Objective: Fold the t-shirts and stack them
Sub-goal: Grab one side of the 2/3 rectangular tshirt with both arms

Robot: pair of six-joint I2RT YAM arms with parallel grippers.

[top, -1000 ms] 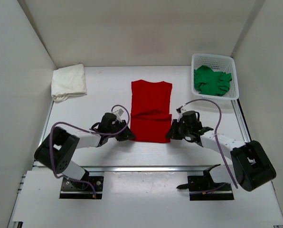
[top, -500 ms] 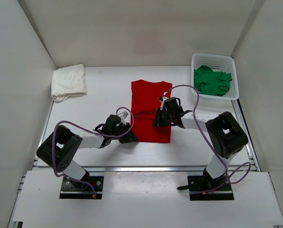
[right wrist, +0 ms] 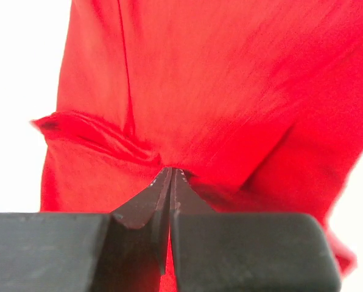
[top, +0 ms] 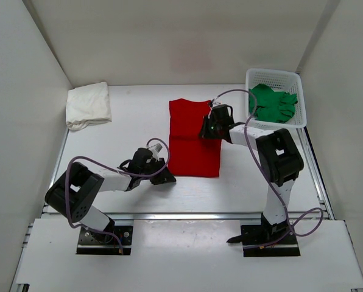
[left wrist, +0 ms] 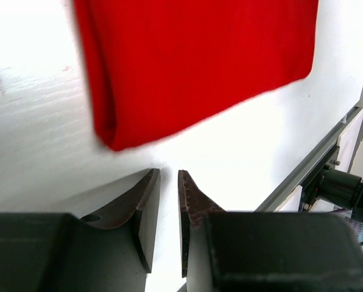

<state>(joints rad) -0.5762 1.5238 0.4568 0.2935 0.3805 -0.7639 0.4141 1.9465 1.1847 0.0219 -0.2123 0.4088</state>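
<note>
Your top view looks down from high over the near edge, taking in the whole table [top: 133, 121]. The left wrist view sits low, facing right at the near left corner of the red t-shirt [left wrist: 193, 61]; the right wrist view is closer still — red cloth fills it. All three share that shirt.

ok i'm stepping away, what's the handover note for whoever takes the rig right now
Left gripper: jaws slightly apart, empty, just off the near left corner of the red t-shirt.
Right gripper: shut on a fold of the red t-shirt, over its far right part.
White t-shirt: folded, far left.
Green t-shirt: crumpled in the basket.
Done: white folded.
Left: finish folding red, fold green, stack all three.
</note>
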